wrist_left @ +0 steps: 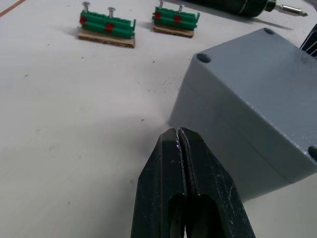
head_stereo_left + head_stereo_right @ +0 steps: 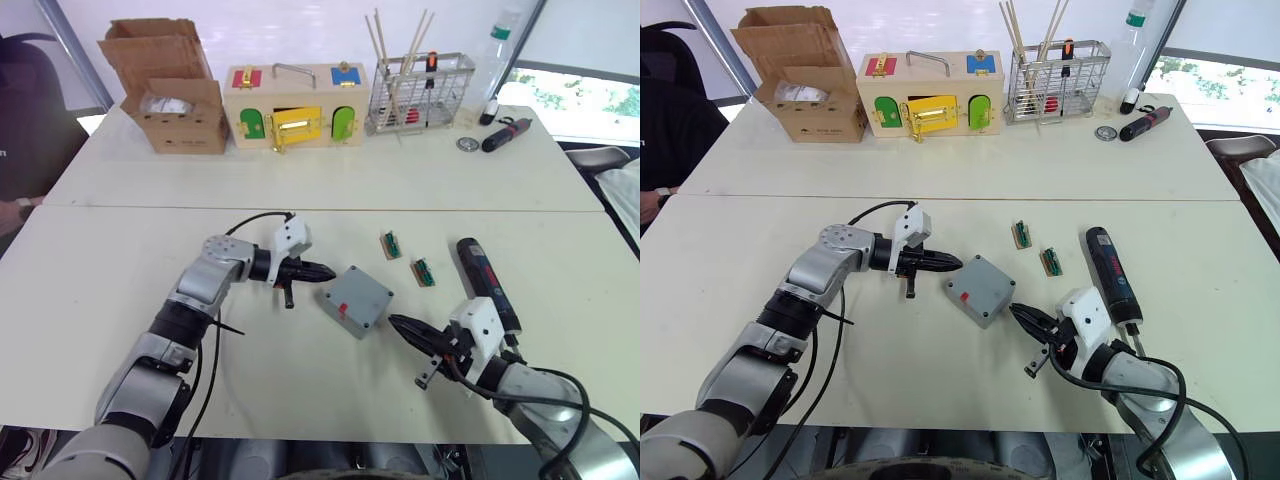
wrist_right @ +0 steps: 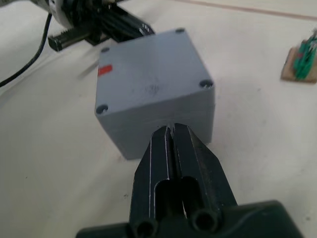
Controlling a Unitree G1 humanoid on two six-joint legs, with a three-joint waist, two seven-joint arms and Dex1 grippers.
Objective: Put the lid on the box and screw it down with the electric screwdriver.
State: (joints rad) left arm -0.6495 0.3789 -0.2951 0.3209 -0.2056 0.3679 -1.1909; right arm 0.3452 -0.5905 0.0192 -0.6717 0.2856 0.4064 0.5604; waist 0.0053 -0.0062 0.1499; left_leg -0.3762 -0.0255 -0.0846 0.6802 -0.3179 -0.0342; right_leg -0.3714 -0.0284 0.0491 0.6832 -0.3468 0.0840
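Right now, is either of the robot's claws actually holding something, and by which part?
Nothing is held. The left gripper and right gripper are both shut on nothing, one on each side of the grey box, whose lid is already on.

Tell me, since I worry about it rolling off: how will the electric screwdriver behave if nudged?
The electric screwdriver lies on its side, and its body is round, so a sideways push would probably roll it. It looks thick and rigid, likely heavy for its size. Its casing seems smooth, so the right end effector might slip on it.
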